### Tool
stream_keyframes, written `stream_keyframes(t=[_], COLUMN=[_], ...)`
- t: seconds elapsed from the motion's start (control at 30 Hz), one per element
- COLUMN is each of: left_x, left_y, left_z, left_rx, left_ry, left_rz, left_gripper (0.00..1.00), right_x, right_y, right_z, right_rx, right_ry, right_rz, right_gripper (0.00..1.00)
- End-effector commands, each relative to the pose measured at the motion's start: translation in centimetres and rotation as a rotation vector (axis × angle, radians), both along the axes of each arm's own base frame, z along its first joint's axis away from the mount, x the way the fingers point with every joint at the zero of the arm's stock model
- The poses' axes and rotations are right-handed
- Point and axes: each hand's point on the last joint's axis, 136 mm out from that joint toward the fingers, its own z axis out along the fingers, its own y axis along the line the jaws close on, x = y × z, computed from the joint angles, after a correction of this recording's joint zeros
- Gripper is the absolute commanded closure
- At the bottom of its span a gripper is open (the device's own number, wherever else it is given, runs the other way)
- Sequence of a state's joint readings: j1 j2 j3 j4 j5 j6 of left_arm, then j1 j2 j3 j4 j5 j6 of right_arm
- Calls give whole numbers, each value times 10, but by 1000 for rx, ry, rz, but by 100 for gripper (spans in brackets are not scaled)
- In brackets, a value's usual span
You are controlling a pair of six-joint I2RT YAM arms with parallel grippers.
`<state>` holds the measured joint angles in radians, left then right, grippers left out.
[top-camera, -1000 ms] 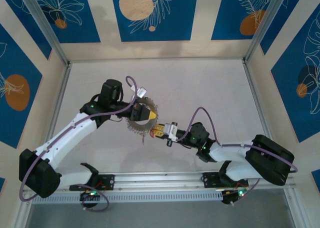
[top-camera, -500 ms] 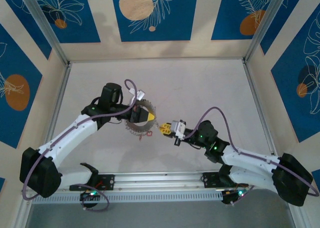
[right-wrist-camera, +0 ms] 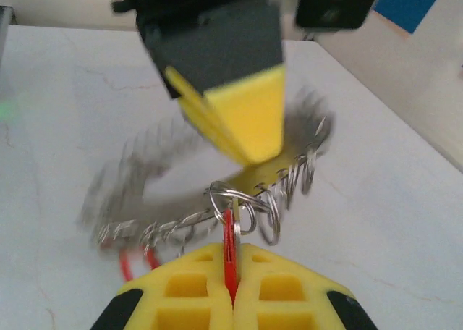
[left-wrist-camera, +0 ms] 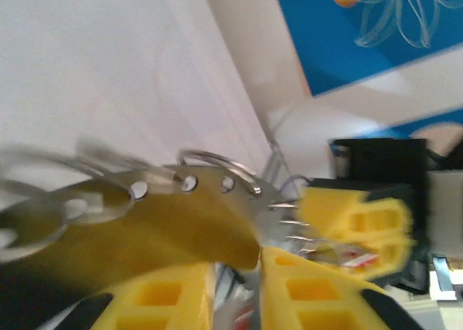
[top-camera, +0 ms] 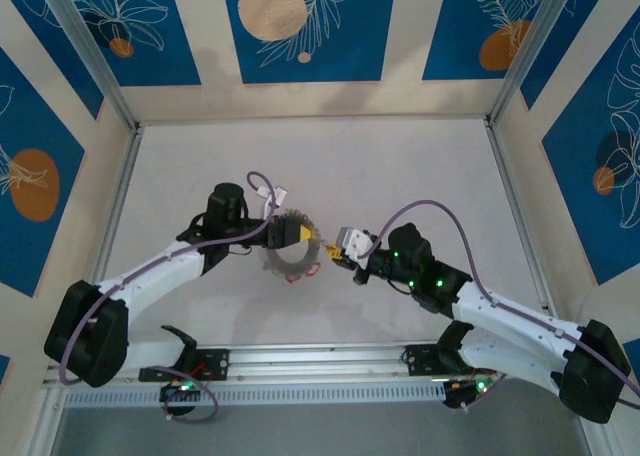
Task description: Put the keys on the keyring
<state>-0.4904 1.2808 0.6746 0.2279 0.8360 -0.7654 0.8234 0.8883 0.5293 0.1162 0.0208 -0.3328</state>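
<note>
My right jaws are pressed shut on a red key [right-wrist-camera: 230, 261]. I hold it edge-on, with its top right at the small wire loops [right-wrist-camera: 249, 203] that hang from the keyring [right-wrist-camera: 217, 192]. The keyring sits straight ahead of these jaws and at the tip of my left jaws, which reach in from the opposite side. My left jaws stand narrow about the ring's rim. The ring is smeared with motion, so I cannot tell whether they truly pinch it or only bracket it.

That uncertainty is my main worry. If the left hold is loose, any push from the key will swing the ring away or drop it onto the bench [top-camera: 400, 166], and the loop I am aiming for goes with it. The key is thin and I grip it low down, so a sideways load at its tip could pivot it between my right jaws. The loops are crowded, so I may catch the wrong one. Another red tag [right-wrist-camera: 130, 261] dangling below, left of my right jaws, could snag.
</note>
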Motion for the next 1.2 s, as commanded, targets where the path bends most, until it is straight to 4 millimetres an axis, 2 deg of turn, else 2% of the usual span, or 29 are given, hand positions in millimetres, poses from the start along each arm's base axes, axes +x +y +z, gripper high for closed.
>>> stream_keyframes(t=[0.0, 0.1, 0.23, 0.33, 0.4, 0.53, 0.73, 0.8, 0.87, 1.0, 1.17], left_x=[23, 21, 22, 25, 29, 38, 38, 36, 32, 28, 23], left_y=[9, 11, 15, 30, 47, 95, 157, 178, 197, 220, 242], left_z=[-9, -10, 0, 4, 4, -6, -19, -25, -31, -31, -33], left_rx=[16, 32, 53, 95, 144, 320, 587, 679, 744, 789, 824], left_ry=[-4, 4, -3, -19, -22, -23, -32, -17, 1, 8, 24], left_rz=[124, 120, 125, 176, 243, 431, 652, 724, 798, 911, 1017], left_gripper=[68, 58, 54, 51, 50, 46, 39, 31, 18, 2, 0], right_x=[8, 16, 24, 28, 31, 39, 64, 68, 72, 78, 89], right_y=[-3, -3, -5, -11, -15, -16, -8, -6, -2, 4, 15], right_z=[17, 25, 32, 31, 32, 28, 21, 21, 23, 29, 30], right_rx=[-78, -141, -256, -376, -445, -604, -806, -841, -859, -865, -858], right_ry=[-62, -104, -162, -227, -272, -399, -594, -628, -654, -672, -671], right_rz=[-12, -12, 1, 23, 31, 105, 155, 174, 188, 201, 212], right_gripper=[100, 100, 100, 100, 100, 100, 100, 100, 100, 100, 100])
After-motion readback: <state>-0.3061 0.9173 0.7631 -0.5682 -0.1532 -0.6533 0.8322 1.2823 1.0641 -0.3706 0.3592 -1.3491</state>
